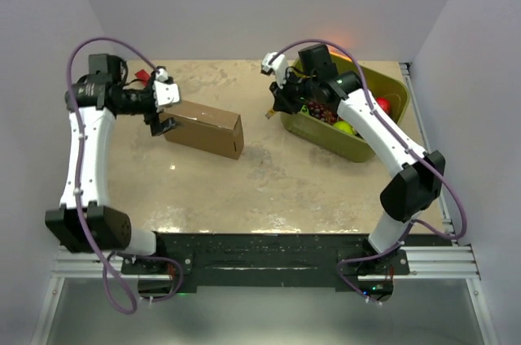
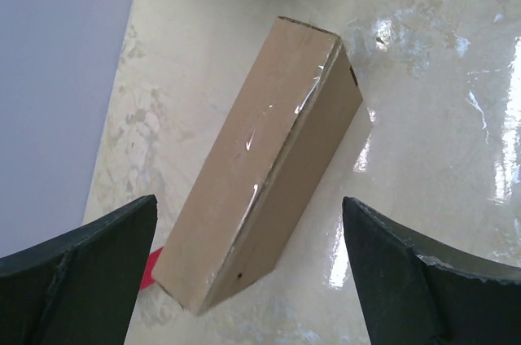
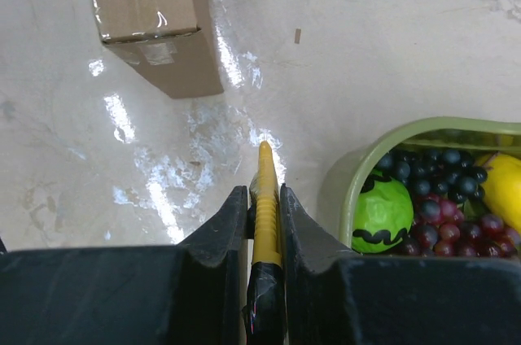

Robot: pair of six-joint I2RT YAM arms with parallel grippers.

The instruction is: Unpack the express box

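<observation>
The left claw is spread wide above the left end of the express box. The right claw pinches a thin yellow tool. The closed box lies toward the table's far left corner. A green tub of fruit sits by the far right corner.

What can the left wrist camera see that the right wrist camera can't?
Only the left wrist view shows the left gripper, wide open, and a bit of something red beside the near corner of the express box. Only the right wrist view shows the right gripper shut on a thin yellow tool, plus fruit: a green ball, dark grapes, something yellow. Both show the express box on the shiny table and the green tub, though the left sees only its edge.
</observation>
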